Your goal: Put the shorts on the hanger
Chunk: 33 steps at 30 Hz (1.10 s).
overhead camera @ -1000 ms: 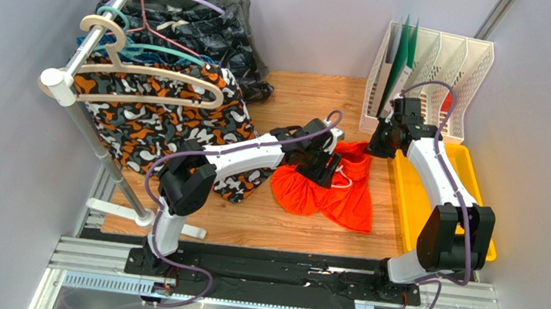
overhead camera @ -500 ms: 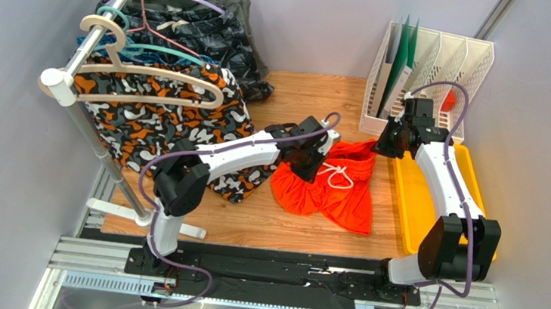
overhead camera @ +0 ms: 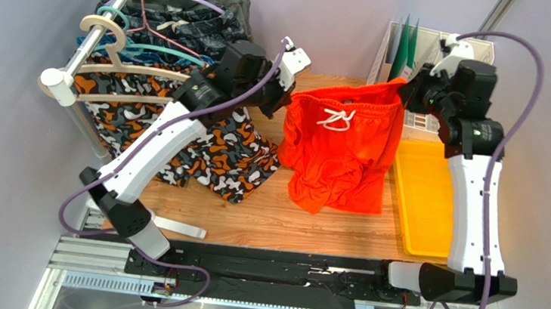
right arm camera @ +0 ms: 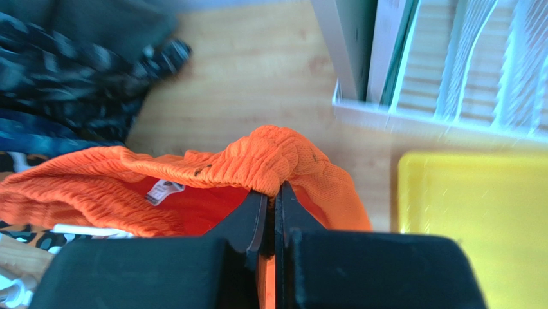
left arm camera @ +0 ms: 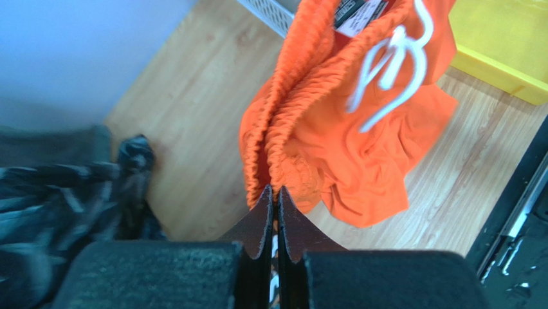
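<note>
From above, the shorts (overhead camera: 344,142) hang spread in the air between the two arms. The left pincer (overhead camera: 288,99) is clamped on one end of the waistband and the right pincer (overhead camera: 406,89) on the other. The legs droop toward the bench (overhead camera: 264,225) beside the yellow tray (overhead camera: 426,203). The hanger (overhead camera: 159,73) sits on the rail (overhead camera: 96,38) well to the left, lying over the camouflage shorts (overhead camera: 214,152).

In the left wrist view, the left pincer (left arm camera: 272,193) is closed, with only a thin fold of the gathered waistband (left arm camera: 289,122) caught at its tips. The drawstring (left arm camera: 392,61) dangles loose. A dark garment (left arm camera: 64,187) hangs from the rail at the left.

In the right wrist view, the right pincer (right arm camera: 271,193) is closed on a small bunch of waistband (right arm camera: 270,161) right at its tips. A white label (right arm camera: 159,189) shows inside the shorts, and the file rack (right arm camera: 450,71) stands close behind.

Both grips look shallow, so too much pull between the arms on the way to the hanger could drag the elastic out of one pincer and drop that side. The trailing legs or drawstring may snag on the camouflage shorts or the other hangers crowding the rail. The right arm could also clip the file rack as it swings left.
</note>
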Available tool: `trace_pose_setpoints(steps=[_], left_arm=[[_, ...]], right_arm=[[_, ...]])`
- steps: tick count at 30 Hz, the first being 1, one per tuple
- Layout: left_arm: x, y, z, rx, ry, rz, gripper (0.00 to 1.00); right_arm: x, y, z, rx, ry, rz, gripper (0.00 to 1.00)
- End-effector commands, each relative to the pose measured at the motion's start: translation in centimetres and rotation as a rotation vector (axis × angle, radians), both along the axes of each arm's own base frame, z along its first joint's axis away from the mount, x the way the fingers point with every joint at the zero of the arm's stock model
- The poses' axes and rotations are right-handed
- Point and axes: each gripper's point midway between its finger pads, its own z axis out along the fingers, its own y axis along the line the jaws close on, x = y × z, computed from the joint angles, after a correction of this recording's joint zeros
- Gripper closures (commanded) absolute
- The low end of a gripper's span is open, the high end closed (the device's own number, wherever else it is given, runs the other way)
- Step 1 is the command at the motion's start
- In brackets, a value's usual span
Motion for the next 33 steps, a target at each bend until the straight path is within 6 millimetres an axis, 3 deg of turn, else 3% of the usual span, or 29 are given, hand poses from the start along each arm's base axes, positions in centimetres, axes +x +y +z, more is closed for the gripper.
trace_pose_setpoints(steps=[1, 3, 5, 6, 9, 12, 15, 18, 22, 24, 25, 26, 27, 28, 31, 32, 33], left_arm=[[-3.3, 2.9, 6.5, 0.032, -0.243, -0.124, 1.0], [-6.0, 3.8, 8.3, 0.005, -0.301, -0.204, 1.0], [-8.0, 4.3, 9.0, -0.022, -0.32, -0.258, 1.0], [-10.3, 4.8, 9.7, -0.057, -0.333, -0.32, 1.0], [-14.5, 5.6, 10.6, -0.12, -0.342, -0.431, 1.0], [-17.2, 6.3, 11.8, -0.175, -0.355, -0.483, 1.0], [-18.2, 6.6, 13.2, -0.223, -0.332, -0.468, 1.0], [-16.6, 6.6, 12.9, -0.201, -0.303, -0.396, 1.0], [-12.1, 6.5, 10.1, -0.097, -0.269, -0.268, 1.0], [-9.2, 6.0, 7.1, -0.022, -0.219, -0.215, 1.0], [-8.3, 6.0, 6.2, 0.001, -0.206, -0.209, 1.0], [-6.5, 5.6, 4.3, 0.032, -0.176, -0.193, 1.0], [-5.9, 5.3, 3.4, 0.049, -0.172, -0.203, 1.0], [-5.6, 4.5, 2.1, 0.076, -0.181, -0.257, 1.0], [-4.1, 3.2, -1.3, 0.109, -0.167, -0.287, 1.0], [-3.0, 2.7, -3.7, 0.134, -0.136, -0.275, 1.0], [-2.4, 2.6, -5.0, 0.155, -0.122, -0.258, 1.0]], right_arm=[[-3.3, 0.1, 9.4, -0.087, -0.279, 0.063, 1.0], [-6.2, 0.9, 11.6, -0.099, -0.347, 0.12, 1.0], [-8.3, 1.4, 12.5, -0.133, -0.397, 0.169, 1.0], [-10.6, 2.0, 13.0, -0.135, -0.43, 0.211, 1.0], [-15.3, 3.0, 13.9, -0.156, -0.506, 0.281, 1.0], [-18.1, 3.4, 14.6, -0.156, -0.559, 0.307, 1.0], [-20.2, 3.2, 16.1, -0.112, -0.6, 0.266, 1.0], [-19.4, 2.4, 15.7, -0.058, -0.543, 0.197, 1.0], [-14.3, 0.3, 11.5, -0.069, -0.356, 0.066, 1.0], [-12.3, -0.2, 9.3, -0.076, -0.287, 0.04, 1.0], [-11.0, -0.5, 6.6, -0.078, -0.216, 0.028, 1.0], [-9.8, -0.5, 5.3, -0.075, -0.187, 0.021, 1.0], [-9.1, -0.3, 4.0, -0.072, -0.164, 0.034, 1.0], [-8.0, 0.1, 0.0, -0.061, -0.081, 0.056, 1.0], [-5.6, 0.7, -4.2, -0.031, -0.021, 0.071, 1.0], [-4.4, 0.8, -7.0, -0.032, 0.025, 0.074, 1.0], [-3.8, 0.7, -8.1, -0.04, 0.037, 0.073, 1.0]])
